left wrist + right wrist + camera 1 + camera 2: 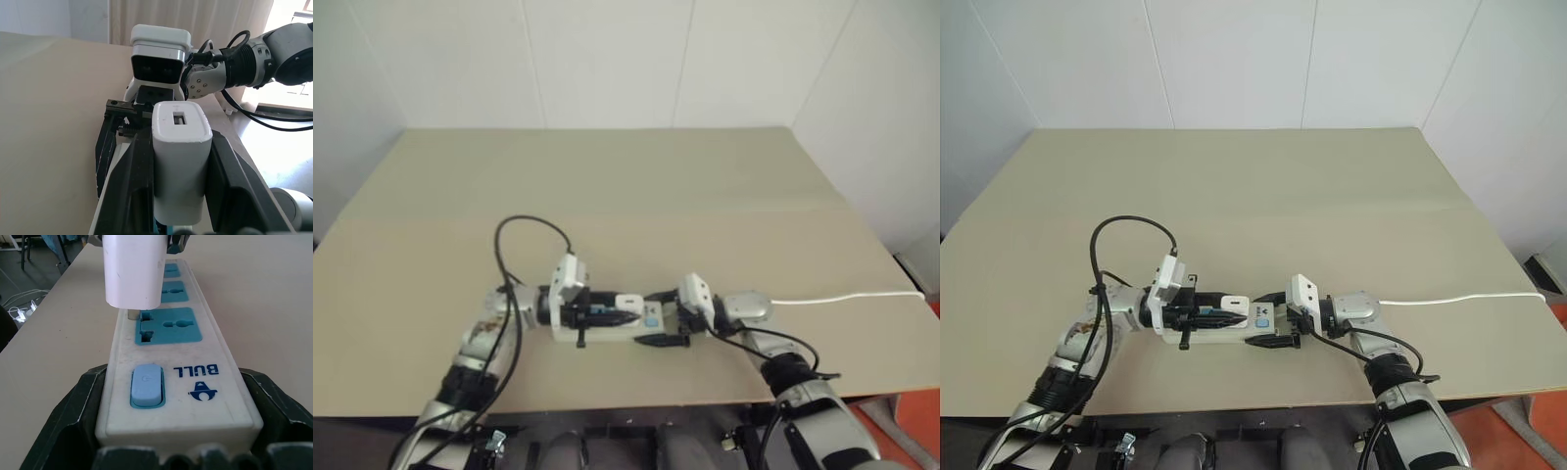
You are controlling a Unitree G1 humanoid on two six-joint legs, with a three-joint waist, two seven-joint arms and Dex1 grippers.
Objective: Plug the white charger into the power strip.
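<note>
Two grippers meet mid-table: the left gripper [181, 196] clamps the white charger [133, 269] just above the end socket, while the right gripper [176, 450], spread wide, braces the power strip [195, 382]. Off-centre prongs risk jamming against the socket face.

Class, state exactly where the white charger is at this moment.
The white charger is clamped in the left gripper just above the power strip, its prongs not yet in the blue socket nearest the switch; the right gripper brackets that switch end.
</note>
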